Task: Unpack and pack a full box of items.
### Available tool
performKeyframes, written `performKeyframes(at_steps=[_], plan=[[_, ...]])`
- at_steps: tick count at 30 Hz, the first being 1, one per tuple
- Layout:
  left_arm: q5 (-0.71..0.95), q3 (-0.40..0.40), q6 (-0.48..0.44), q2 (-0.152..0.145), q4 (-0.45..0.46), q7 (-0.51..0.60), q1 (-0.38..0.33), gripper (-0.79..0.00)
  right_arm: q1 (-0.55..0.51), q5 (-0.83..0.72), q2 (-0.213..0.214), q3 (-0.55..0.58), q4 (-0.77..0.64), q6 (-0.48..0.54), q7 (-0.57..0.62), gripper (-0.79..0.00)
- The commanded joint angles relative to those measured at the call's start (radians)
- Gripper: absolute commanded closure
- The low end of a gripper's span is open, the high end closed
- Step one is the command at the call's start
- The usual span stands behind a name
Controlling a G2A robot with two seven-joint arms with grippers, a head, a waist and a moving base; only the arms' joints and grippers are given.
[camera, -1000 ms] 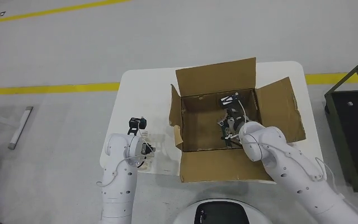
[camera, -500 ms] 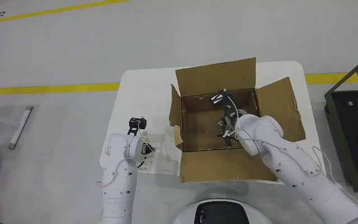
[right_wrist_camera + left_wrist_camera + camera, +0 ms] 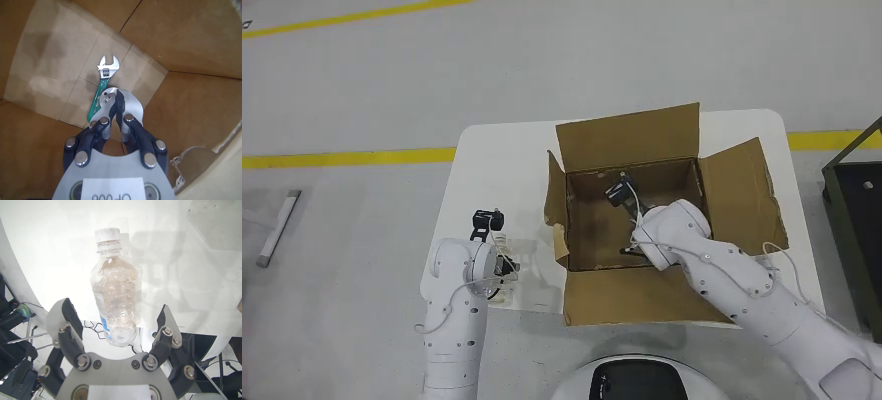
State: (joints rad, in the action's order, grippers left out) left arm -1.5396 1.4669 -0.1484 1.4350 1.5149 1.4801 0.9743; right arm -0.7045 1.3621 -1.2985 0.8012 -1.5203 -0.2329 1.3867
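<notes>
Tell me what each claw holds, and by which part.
Nothing. Left claw is open around the bottle, not touching it; right claw is shut, empty, over the wrench.

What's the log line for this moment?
left gripper: open, bottle between jaws | right gripper: shut, over wrench in box

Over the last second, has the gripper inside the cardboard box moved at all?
Yes. Going by the top view, the right gripper has shifted from near the cardboard box's right wall toward its middle.
</notes>
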Motion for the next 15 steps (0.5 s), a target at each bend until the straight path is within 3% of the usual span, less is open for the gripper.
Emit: performKeyframes(at_steps=[1,4,15], plan=[[0.000,0.000,0.000,0.000,0.000,0.000,0.000,-0.785,-0.005,-0.003,-0.003,0.005,0.004,0.001,-0.004,-0.172],[0.000,0.000,0.000,0.000,0.000,0.000,0.000,-0.785,-0.014,0.003,-0.007,0.008,0.019,0.007,-0.010,-0.289],[0.000,0.000,0.000,0.000,0.000,0.000,0.000,-0.785,-0.036,-0.005,-0.022,0.046,0.061,-0.002,-0.040,-0.382]])
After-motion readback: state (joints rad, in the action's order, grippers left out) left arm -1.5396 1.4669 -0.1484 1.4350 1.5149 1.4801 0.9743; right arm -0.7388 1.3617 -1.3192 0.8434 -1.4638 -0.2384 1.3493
